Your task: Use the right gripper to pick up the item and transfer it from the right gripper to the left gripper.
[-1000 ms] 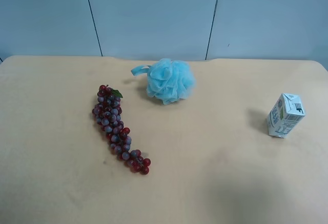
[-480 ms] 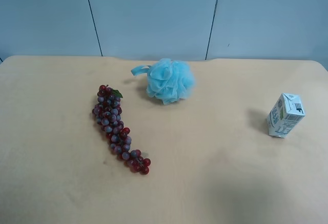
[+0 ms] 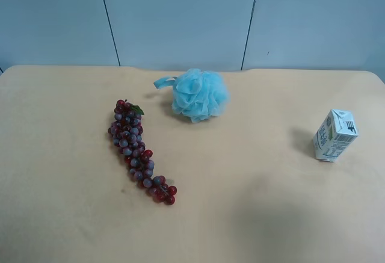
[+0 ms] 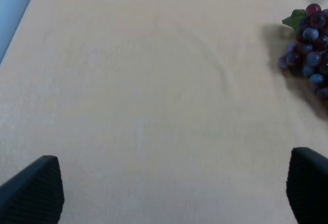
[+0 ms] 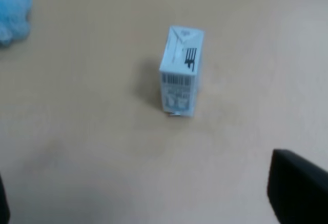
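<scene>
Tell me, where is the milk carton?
In the exterior high view, the milk carton stands upright at the far right of the table, well apart from the blue bath pouf.

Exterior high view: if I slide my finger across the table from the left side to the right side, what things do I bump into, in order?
grape bunch → blue bath pouf → milk carton
</scene>
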You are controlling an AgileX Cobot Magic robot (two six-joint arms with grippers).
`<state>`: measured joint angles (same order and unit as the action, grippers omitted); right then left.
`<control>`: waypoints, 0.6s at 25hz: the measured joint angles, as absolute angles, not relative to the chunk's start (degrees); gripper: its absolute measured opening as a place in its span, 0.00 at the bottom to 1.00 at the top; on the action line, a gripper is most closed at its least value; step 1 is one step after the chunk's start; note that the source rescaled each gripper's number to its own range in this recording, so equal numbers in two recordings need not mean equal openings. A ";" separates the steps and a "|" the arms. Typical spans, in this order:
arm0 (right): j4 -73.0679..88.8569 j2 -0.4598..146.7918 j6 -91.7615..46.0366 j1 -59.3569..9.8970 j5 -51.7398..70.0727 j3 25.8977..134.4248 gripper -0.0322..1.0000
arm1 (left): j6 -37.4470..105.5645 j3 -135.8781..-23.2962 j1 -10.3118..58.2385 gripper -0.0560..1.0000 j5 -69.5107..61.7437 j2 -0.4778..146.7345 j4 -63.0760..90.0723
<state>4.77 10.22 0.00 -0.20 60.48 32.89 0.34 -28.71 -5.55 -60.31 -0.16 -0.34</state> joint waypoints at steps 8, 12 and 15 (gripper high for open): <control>2.27 37.40 3.36 -0.20 59.70 48.14 1.00 | 0.34 -28.71 -5.55 0.90 -60.36 -0.16 -0.34; 0.00 50.61 7.39 -0.20 59.64 52.47 1.00 | 0.34 -28.71 -5.55 0.90 -60.42 -0.16 -0.34; 0.00 59.29 8.61 -0.20 59.00 53.47 1.00 | 0.34 -28.71 -5.55 0.90 -60.42 -0.16 -0.34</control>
